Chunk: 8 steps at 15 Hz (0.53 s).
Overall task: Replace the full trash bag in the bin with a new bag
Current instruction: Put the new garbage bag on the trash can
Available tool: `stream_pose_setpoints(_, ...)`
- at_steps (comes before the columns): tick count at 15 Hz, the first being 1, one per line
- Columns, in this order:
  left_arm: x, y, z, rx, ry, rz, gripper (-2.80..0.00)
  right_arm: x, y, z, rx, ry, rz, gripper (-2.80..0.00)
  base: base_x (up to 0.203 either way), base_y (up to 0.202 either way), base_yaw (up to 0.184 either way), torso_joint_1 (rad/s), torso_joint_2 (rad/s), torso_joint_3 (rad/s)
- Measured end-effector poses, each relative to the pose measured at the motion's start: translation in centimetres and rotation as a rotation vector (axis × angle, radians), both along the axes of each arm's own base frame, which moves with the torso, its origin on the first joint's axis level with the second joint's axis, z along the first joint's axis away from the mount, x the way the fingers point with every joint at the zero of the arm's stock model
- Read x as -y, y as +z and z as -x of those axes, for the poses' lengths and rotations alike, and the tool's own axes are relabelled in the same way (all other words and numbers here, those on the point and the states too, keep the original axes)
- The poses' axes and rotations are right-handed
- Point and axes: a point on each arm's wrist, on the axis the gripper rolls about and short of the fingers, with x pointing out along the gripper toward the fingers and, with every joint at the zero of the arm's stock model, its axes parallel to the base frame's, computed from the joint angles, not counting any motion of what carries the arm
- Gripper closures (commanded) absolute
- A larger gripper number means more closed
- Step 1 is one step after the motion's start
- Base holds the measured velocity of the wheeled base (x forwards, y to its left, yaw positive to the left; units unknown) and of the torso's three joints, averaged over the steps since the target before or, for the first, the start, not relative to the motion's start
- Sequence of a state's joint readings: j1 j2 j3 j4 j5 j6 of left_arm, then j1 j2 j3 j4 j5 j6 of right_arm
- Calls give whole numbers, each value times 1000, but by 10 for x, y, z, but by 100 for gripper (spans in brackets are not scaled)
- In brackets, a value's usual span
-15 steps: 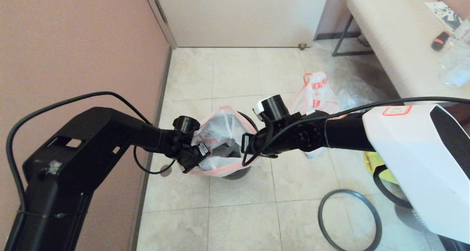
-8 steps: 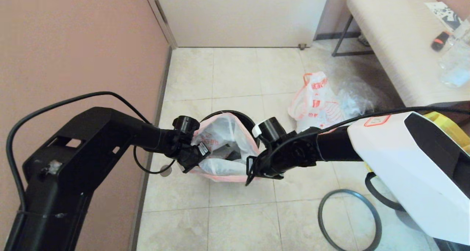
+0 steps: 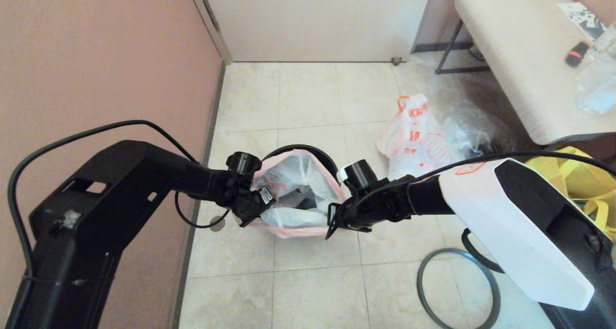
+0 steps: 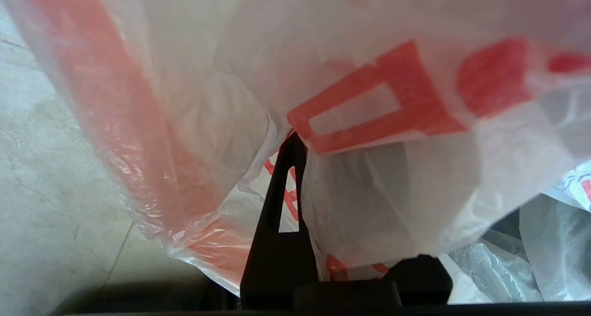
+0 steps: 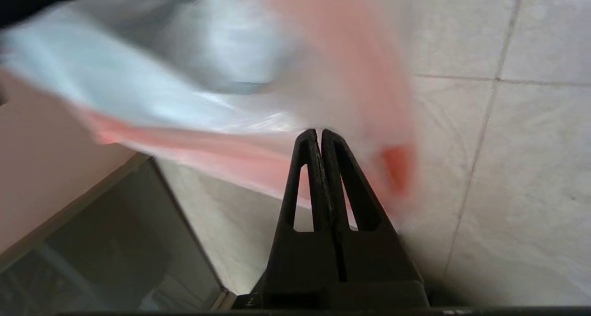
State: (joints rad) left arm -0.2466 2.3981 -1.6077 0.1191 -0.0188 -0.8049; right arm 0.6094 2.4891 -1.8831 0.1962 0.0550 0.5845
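The right gripper (image 3: 332,223), clamped on the new bag (image 3: 298,175)'s pink band, had drawn that edge nearer while the left gripper (image 3: 250,213) held its side, stretching the mouth over the bin (image 3: 308,150); the full trash bag (image 3: 414,136) sat beyond on the floor (image 3: 308,98).

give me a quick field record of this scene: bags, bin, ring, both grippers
new bag: large thin white translucent bag with pink-red band, mouth spread open over the bin
bin: small round black plastic bucket, mostly hidden by the new bag
full bag: small white vest-style bag with orange-red print, on the floor tiles beyond the bin, toward the bench
ring: grey ring, flat on the floor, apart from the bin
left gripper: jaws shut on the bag's edge, on the wall side
right gripper: jaws shut on the pink band, opposite side
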Motion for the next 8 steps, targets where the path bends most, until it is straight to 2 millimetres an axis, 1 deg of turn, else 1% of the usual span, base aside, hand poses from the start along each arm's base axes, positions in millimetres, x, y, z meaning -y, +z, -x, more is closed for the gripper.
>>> stream_pose_setpoints(3,0,0,1,-4,-7,7,0,-1,-10,-6,-3,-6,4,0,0,0,0,0,0,0)
stream_pose_setpoints(6,4,0,5,-14,-40,15,0,7,-10,-24,59,-33,-11,0,0,0,0,0,0,0)
stream_pose_setpoints(8,7,-1,8,-20,-73,16,0,17,-12,-37,120,-58,-1,0,0,0,0,0,0,0)
